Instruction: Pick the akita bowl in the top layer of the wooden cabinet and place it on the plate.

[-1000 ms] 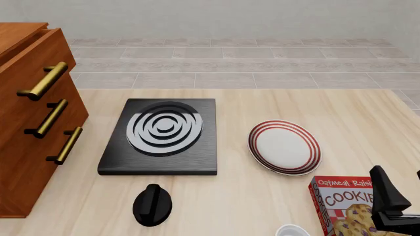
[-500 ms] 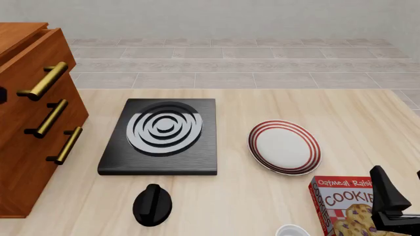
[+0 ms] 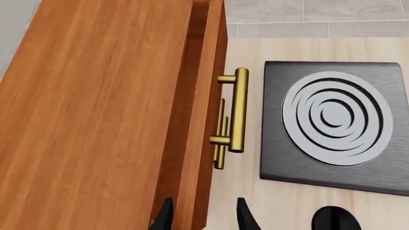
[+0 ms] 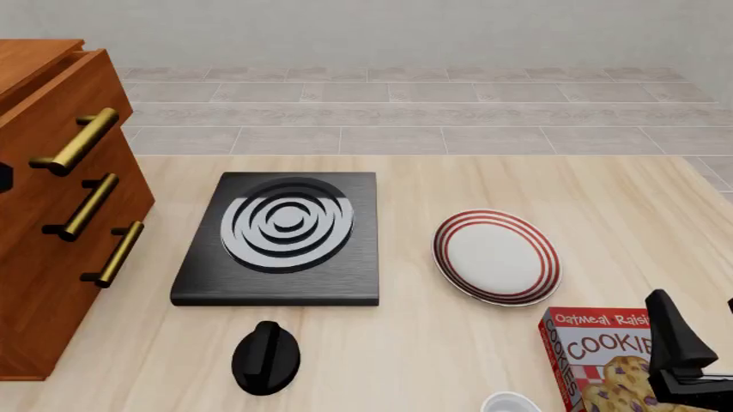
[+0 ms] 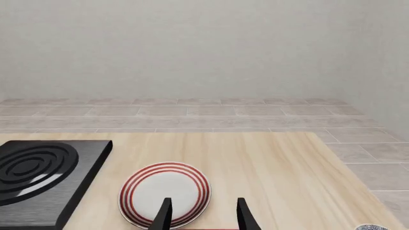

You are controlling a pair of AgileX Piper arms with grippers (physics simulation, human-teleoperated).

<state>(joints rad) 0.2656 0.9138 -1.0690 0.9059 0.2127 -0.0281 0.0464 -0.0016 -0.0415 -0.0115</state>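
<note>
Wooden cabinet (image 4: pixel 46 197): reddish-brown grained wood, satin. Its handles (image 4: pixel 75 142): brushed brass metal, slight sheen. Desk (image 4: pixel 458 189): pale smooth wood grain. Stove slab (image 4: pixel 281 240): matt black brushed, glossy white rings. Plate (image 4: pixel 496 257): glossy white glaze, red rings. Cookie box (image 4: pixel 602 356): printed cardboard.

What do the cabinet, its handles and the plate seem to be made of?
The wooden cabinet looks like reddish-brown wood with visible grain. Its top handle appears brushed brass, golden with a soft sheen. The plate seems glazed ceramic, white with dark-red rings, though renders leave this open.
</note>
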